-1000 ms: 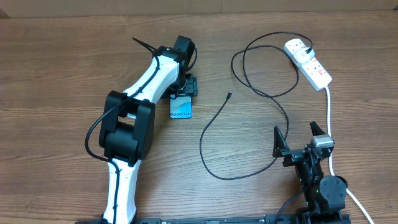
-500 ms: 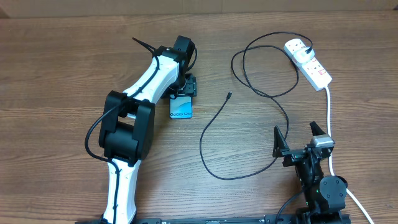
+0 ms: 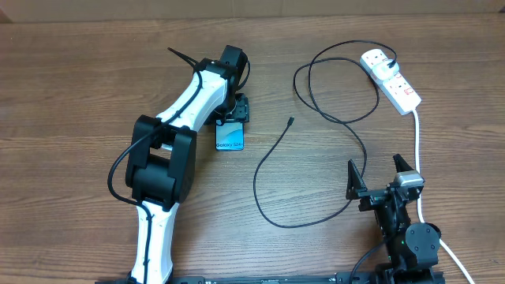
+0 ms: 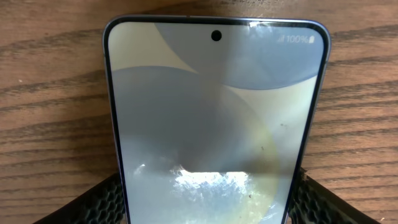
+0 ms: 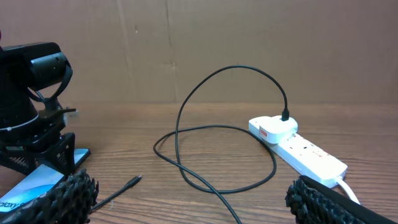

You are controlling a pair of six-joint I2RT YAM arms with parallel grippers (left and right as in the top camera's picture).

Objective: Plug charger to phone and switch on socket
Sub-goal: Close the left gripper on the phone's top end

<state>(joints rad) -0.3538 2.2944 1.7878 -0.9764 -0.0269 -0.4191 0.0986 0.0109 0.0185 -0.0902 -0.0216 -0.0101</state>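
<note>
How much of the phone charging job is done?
Only the start. Done: the charger's plug sits in the socket. In hand: the left gripper grips the phone by its sides. Left: the charger tip lies loose on the table, apart from the phone; the right gripper is open and empty. The switch state cannot be told.

Left arm: reaches from the near edge of the desk toward its middle, elbow raised, wrist bent downward.
Left tool: points down, fingers pressed against both long edges of the phone.
Right arm: folded low over its base.
Right tool: held level, facing the far edge, fingers spread wide apart.
</note>
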